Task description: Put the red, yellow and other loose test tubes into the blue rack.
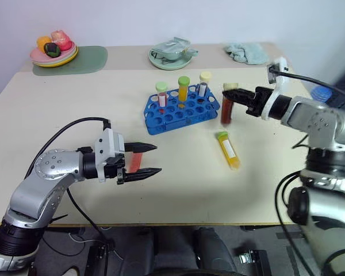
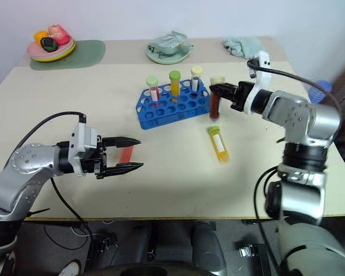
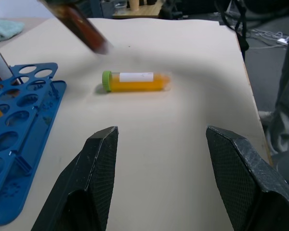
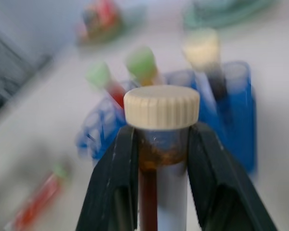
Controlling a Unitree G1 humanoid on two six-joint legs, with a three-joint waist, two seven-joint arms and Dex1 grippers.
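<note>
The blue rack (image 1: pixel 168 119) stands mid-table with three capped tubes upright in its back row. Just right of it my right gripper (image 1: pixel 234 95) is shut on a dark brown test tube (image 1: pixel 227 113) with a cream cap, which hangs upright above the table. The right wrist view shows both fingers (image 4: pixel 113 183) clamped just under that cap. A yellow test tube (image 1: pixel 229 151) with a green cap and white label lies on the table in front of the rack's right end. A red test tube (image 1: pixel 136 161) lies flat near my left gripper (image 1: pixel 158 159), which hovers open and holds nothing.
Along the far edge sit a plate of toy fruit (image 1: pixel 53 54) on a green mat (image 1: pixel 89 59), a pale green dish (image 1: pixel 171 56) and a crumpled cloth (image 1: pixel 247 53). The tubes in the rack are pink-red (image 1: pixel 161 95), orange (image 1: pixel 183 87) and greyish (image 1: pixel 203 84).
</note>
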